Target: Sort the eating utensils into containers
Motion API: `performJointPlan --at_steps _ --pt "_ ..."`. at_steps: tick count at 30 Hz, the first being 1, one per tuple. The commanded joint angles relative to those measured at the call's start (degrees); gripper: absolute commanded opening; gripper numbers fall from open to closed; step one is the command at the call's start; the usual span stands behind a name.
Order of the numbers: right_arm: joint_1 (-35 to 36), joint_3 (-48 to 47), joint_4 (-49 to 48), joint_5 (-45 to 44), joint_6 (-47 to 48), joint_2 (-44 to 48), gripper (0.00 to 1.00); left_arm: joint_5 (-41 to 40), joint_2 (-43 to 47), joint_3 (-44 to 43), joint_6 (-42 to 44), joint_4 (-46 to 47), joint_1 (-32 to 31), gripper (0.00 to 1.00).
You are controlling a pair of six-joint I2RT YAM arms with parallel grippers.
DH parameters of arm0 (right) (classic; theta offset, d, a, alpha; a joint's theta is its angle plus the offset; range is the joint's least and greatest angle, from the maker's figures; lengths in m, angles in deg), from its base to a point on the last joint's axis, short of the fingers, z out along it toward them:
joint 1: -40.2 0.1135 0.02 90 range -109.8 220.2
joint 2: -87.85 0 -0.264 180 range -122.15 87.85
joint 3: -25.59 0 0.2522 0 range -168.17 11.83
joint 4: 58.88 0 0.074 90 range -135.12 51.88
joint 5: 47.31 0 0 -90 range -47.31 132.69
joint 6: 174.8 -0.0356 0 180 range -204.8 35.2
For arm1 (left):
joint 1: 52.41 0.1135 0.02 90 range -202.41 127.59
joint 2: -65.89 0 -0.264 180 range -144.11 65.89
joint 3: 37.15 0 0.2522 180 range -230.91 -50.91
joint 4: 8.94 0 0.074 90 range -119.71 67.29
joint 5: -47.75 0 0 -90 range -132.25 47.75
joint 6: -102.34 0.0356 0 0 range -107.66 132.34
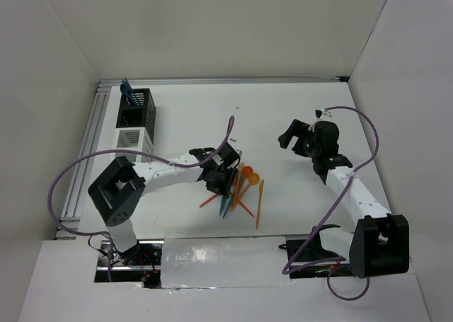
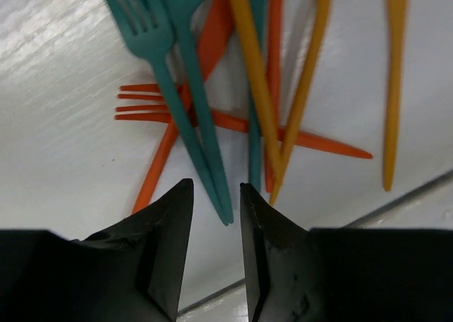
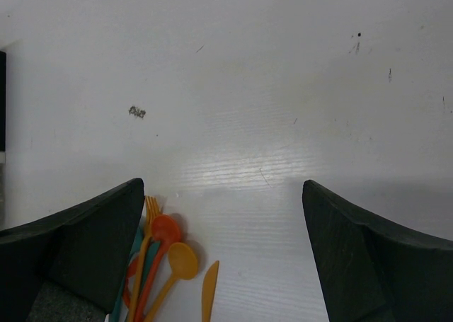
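A pile of utensils (image 1: 239, 191) lies mid-table: teal, red and orange forks, spoons and knives. My left gripper (image 1: 228, 182) hovers over it, jaws a narrow gap apart. In the left wrist view the gripper (image 2: 214, 186) has the handle ends of a teal fork (image 2: 152, 46) and a second teal utensil (image 2: 202, 117) between its fingertips, not clamped. A red fork (image 2: 141, 102) lies underneath. My right gripper (image 1: 294, 132) is wide open and empty over bare table (image 3: 223, 194). The black bin (image 1: 141, 108) holds blue utensils (image 1: 129, 92); the white bin (image 1: 134, 134) stands in front of it.
An orange knife (image 1: 259, 203) lies apart at the pile's right; it also shows in the right wrist view (image 3: 209, 294) beside an orange spoon (image 3: 182, 260) and a red spoon (image 3: 164, 230). A metal rail (image 1: 88, 152) runs along the left edge. White walls enclose the table.
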Motion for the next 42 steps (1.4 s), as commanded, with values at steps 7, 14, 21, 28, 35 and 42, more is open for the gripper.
performJointPlan --at_steps 7,14,21,28,35,42 --pt "-0.47 0.88 0.33 -1.27 0.21 1.97 0.99 -3.34 -1.17 -1.02 -5.07 -0.1 -0.01 0.44" --pt "-0.56 1.41 0.33 -1.27 0.12 1.62 0.99 -3.51 -4.6 0.12 -5.41 1.57 0.16 0.43" --pt "-0.65 0.88 0.33 -1.27 0.03 0.92 0.99 -3.43 -7.14 0.56 -5.42 3.06 0.86 0.39" --pt "-0.56 0.88 0.33 -1.79 -0.14 1.62 0.99 -2.99 -9.17 0.56 -4.54 3.68 0.87 0.23" --pt "-0.56 0.88 -0.19 -1.79 -0.49 1.36 0.98 -2.46 -2.43 3.72 -4.1 5.43 1.39 0.08" --pt "-0.56 0.88 -0.19 -1.79 -0.58 0.22 0.98 0.7 10.85 6.0 -0.67 8.34 5.44 0.08"
